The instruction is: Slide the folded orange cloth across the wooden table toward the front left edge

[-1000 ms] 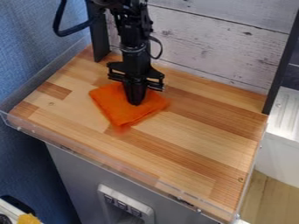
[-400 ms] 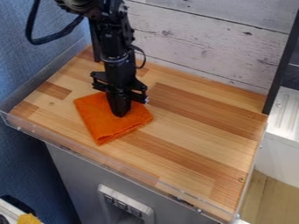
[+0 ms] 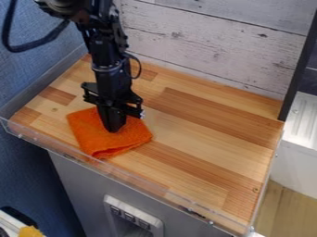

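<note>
A black two-finger gripper (image 3: pixel 113 128) hangs down over the left part of a butcher-block tabletop (image 3: pixel 204 139) of light and reddish-brown wooden strips; its fingers stand together in a narrow wedge, closed or very nearly so, and their tips touch the top of a bright orange, roughly square cloth (image 3: pixel 127 139); whether a fold of the cloth is pinched between them, I cannot tell. The cloth lies on the wood near the tabletop's left front edge, with one corner towards that edge; its front border looks doubled over (the layers show there as a rumpled rim), and the gripper meets it a little behind its middle.

The black robot arm (image 3: pixel 108 60) comes in from the upper left and slopes down to the gripper; a thick black cable (image 3: pixel 34 44) loops out beside it, in front of a blue textured wall (image 3: pixel 25 83). Behind the tabletop stands a whitewashed wood-plank backboard (image 3: pixel 210 51); a slim black upright post (image 3: pixel 300 69) rises at its right end; a clear plastic lip (image 3: pixel 123 178) runs along the front edge, above a grey cabinet front (image 3: pixel 80 185) that bears a pale switch panel (image 3: pixel 111 203).
</note>
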Available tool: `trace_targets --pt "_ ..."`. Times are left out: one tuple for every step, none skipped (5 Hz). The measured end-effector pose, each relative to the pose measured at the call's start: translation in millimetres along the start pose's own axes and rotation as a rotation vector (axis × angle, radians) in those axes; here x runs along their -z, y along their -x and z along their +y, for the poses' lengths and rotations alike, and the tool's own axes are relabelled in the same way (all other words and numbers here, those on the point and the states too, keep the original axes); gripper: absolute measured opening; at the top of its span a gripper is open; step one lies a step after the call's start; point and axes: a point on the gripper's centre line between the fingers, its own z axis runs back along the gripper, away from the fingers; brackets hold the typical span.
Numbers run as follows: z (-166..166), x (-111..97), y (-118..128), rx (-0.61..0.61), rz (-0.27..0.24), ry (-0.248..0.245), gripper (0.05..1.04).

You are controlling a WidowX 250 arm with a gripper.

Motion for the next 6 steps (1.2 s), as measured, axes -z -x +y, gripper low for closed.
trace_targets --pt "-8 -18 2 -0.014 -0.020 -0.005 0.494" --pt "-34 -35 2 -0.003 -0.019 -0.007 0.796" --pt "-60 -52 -10 -0.005 -0.026 -0.016 0.998" --pt "-83 -72 -22 -0.005 -0.037 -0.024 0.998" --pt "-104 -88 -28 -0.006 -0.049 -0.029 0.999" --pt "-121 -99 -36 -0.009 -0.054 -0.032 0.999"
